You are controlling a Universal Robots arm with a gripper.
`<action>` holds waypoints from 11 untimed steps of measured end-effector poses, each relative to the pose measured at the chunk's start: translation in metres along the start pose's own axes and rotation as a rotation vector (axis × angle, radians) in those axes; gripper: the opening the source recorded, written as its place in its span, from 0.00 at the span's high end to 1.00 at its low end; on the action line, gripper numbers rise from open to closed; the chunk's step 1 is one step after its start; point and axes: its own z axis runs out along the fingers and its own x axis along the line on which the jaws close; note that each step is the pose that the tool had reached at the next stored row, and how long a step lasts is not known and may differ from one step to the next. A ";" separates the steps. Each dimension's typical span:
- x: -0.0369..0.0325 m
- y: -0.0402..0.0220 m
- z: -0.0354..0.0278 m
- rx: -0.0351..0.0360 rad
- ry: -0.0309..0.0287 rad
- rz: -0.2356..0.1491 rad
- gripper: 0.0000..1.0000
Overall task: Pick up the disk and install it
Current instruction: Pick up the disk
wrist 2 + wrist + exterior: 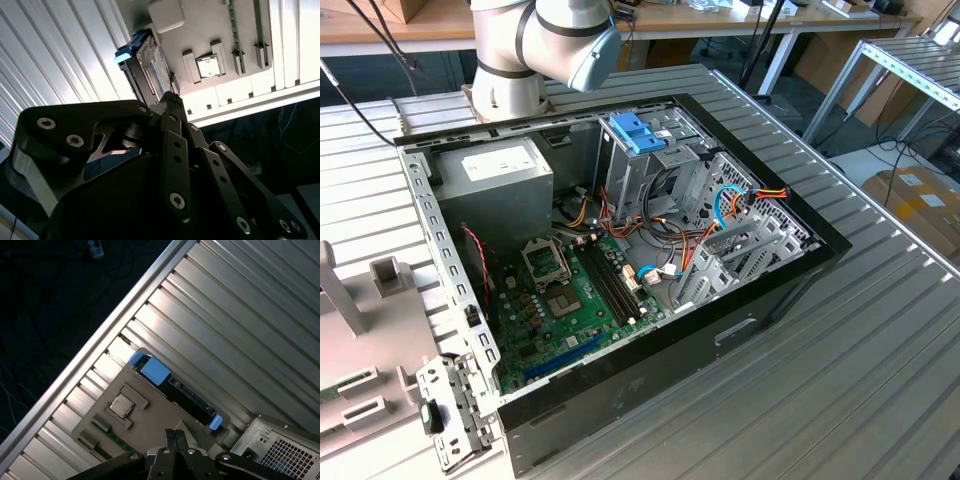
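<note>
At the exterior view's left you have the grey holder (370,330) on the ribbed surface (880,400), the open computer case (650,370) to its right. In the first wrist view the disk (186,394) stands on edge in that holder; your gripper (175,433) hangs near it, jaws pressed together, pinching nothing.

No readable text right now. Sticker (500,160) on power supply (512,190): print illegible. Disk (152,72) label: can't make out.

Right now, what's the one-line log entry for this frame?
stage: pre-grasp | disk: on edge in grey holder, not gripped | gripper: shut, empty, near it | case: open
</note>
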 end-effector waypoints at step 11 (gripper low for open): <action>0.0000 0.0000 0.0000 -0.0019 0.0036 -0.080 0.89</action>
